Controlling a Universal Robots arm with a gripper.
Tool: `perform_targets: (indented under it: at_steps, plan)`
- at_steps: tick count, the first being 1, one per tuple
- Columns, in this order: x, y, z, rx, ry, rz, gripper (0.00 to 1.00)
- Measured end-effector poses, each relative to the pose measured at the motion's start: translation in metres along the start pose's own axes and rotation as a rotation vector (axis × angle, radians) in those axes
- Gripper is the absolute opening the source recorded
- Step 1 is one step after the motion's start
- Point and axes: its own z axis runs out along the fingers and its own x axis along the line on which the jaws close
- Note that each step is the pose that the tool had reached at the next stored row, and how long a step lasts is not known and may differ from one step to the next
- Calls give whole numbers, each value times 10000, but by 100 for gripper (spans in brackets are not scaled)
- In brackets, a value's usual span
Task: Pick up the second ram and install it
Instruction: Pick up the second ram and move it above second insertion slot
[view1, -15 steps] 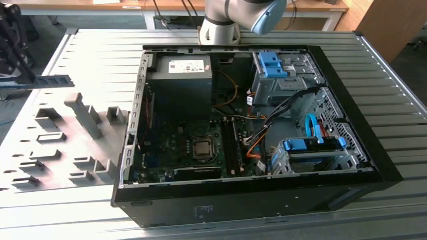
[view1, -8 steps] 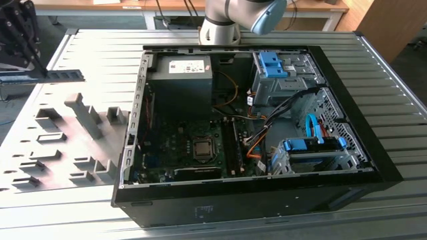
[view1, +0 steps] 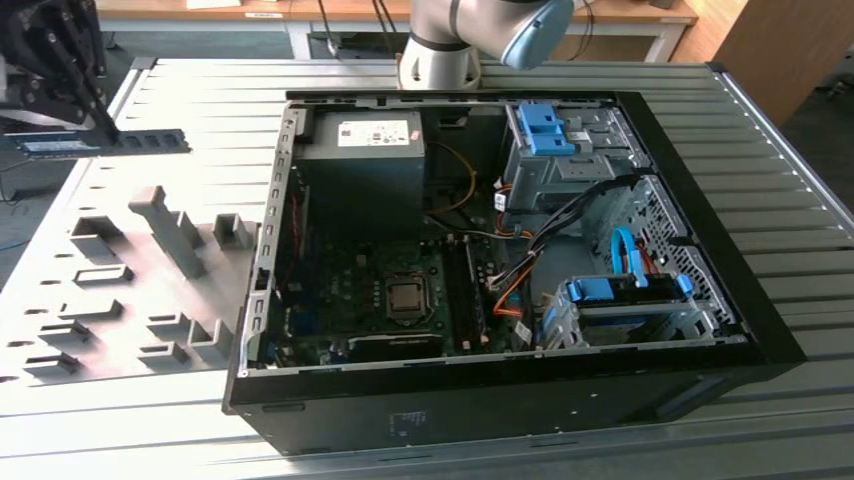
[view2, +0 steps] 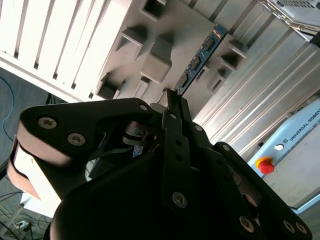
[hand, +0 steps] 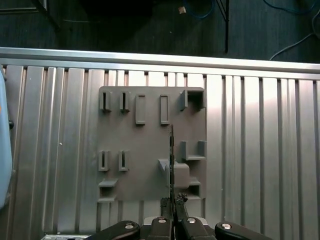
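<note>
The gripper (view1: 104, 130) clamped the second ram (view1: 150, 142) on edge, clear above the grey holder (view1: 147, 290), well apart from the open case (view1: 731, 290).

Open computer case (view1: 734, 300) on ribbed metal table (view1: 761, 120); grey slotted holder (view1: 134, 300) beside it

The gripper (view1: 104, 132) runs off the exterior view's left edge, and the arm (view1: 461, 40) off its top. The clamped middle of the memory stick (view1: 154, 141) is hidden; in the first wrist view the memory stick (hand: 172, 150) stands edge-on, chips unseen.
</note>
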Motion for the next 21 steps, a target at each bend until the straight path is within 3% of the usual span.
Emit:
perform_targets:
  at_steps: [12, 21]
  plan:
    - [-169, -299, -7, 2, -2, 0, 14]
    - [-252, -628, -19, 1, -2, -1, 14]
